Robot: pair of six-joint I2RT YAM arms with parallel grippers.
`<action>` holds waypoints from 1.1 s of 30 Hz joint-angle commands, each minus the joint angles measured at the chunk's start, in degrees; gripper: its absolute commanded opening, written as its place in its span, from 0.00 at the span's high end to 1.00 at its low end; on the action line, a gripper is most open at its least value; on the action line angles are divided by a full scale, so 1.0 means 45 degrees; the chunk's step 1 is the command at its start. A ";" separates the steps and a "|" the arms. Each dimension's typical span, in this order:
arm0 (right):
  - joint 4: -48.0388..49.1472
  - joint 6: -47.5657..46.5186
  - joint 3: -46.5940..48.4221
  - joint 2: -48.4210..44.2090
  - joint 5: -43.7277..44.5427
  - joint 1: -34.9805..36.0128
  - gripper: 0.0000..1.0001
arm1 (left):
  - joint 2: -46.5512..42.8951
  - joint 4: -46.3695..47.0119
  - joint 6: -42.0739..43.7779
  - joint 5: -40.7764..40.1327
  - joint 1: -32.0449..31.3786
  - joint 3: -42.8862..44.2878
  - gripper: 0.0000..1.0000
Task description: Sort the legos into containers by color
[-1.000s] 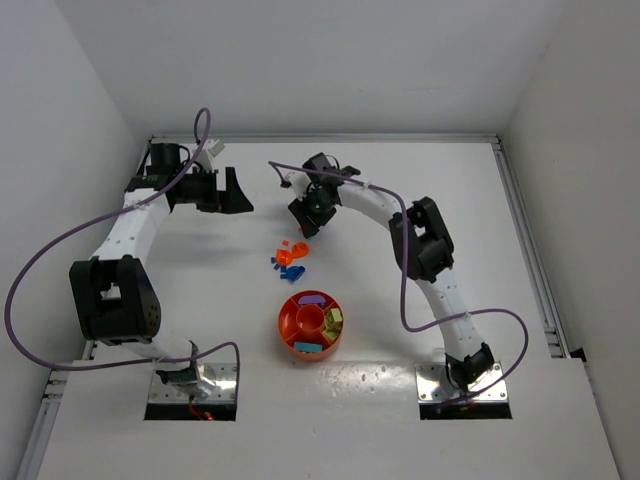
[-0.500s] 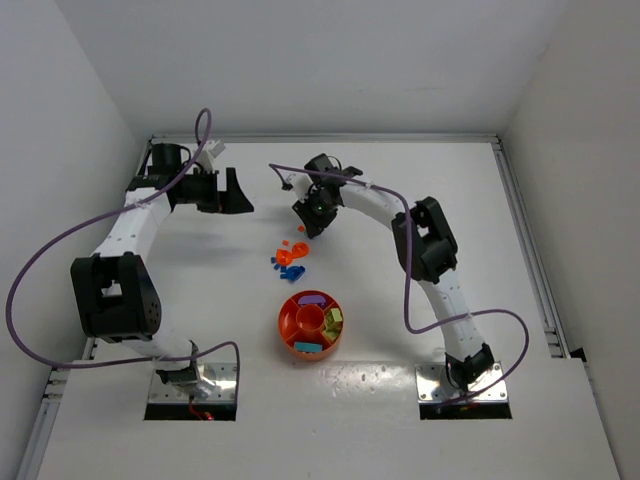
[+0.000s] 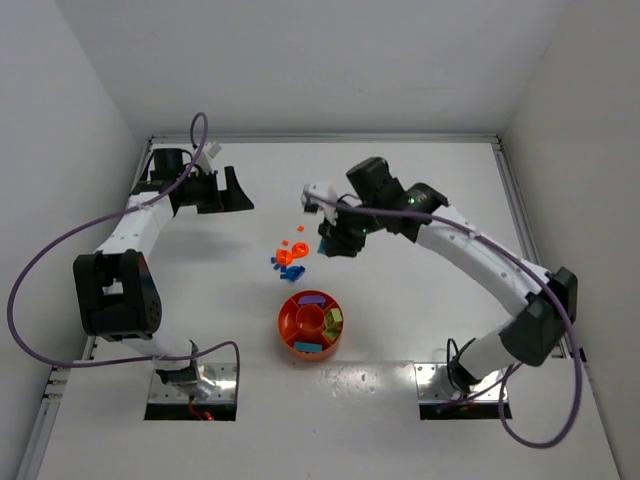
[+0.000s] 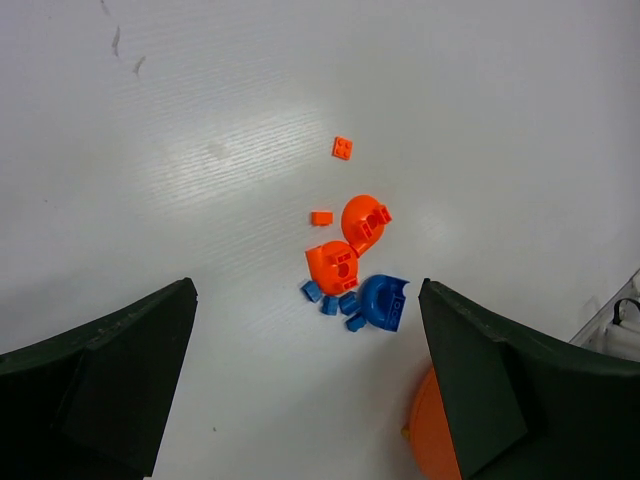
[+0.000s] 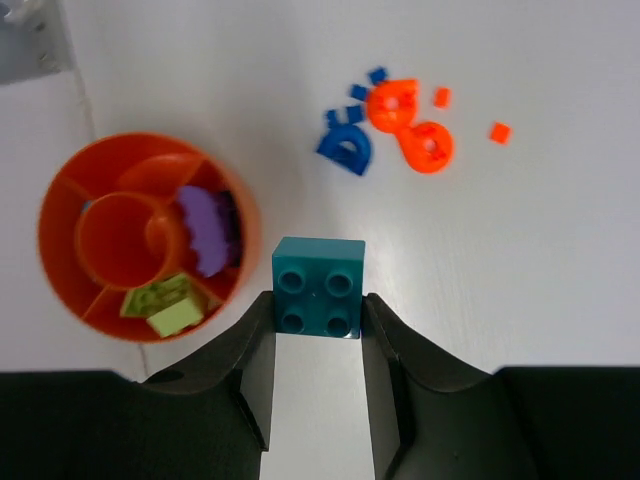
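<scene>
**Operator:** Which step am I on?

**Spotter:** You're mid-carry. Your right claw (image 5: pixel 318 300) is pinching a teal brick (image 5: pixel 319 287) by two opposite sides, studs facing the wrist camera. It looks lifted off the surface (image 5: pixel 520 280), near the round tray (image 5: pixel 60 195) but not yet over it, with the loose orange and blue pieces (image 5: pixel 400 120) lying beyond.

**Operator:** What does the next move need?

**Spotter:** I'd say you have to bring it over the wedge meant for teal. From above, a teal-looking piece (image 3: pixel 307 347) lies in the tray's near wedge. Keep clear of the purple bricks (image 5: pixel 208 232) and the yellow-green bricks (image 5: pixel 170 305), and let go low.

**Operator:** And the arms?

**Spotter:** Your right arm reaches out and across to the left, elbow bent, wrist pointing down. Your left claw (image 3: pixel 230 193) hangs spread wide at the far left, holding nothing, well apart from the pile.
</scene>
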 commanded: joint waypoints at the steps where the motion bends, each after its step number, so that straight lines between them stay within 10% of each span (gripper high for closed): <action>1: -0.0610 -0.1758 -0.1271 -0.0614 -0.0108 0.1671 0.98 | -0.0331 0.0767 -0.0500 -0.0245 0.0189 -0.0156 0.00; 12: -0.0436 -0.5393 -0.1937 -0.0402 0.4168 0.7275 0.99 | -0.1500 -0.0286 0.0709 0.1083 0.0189 -0.0058 0.00; 33: 0.0464 -0.6822 -0.3207 -0.0011 0.7280 0.9663 0.90 | -0.1640 -0.1205 0.1667 0.0987 0.0306 -0.0312 0.00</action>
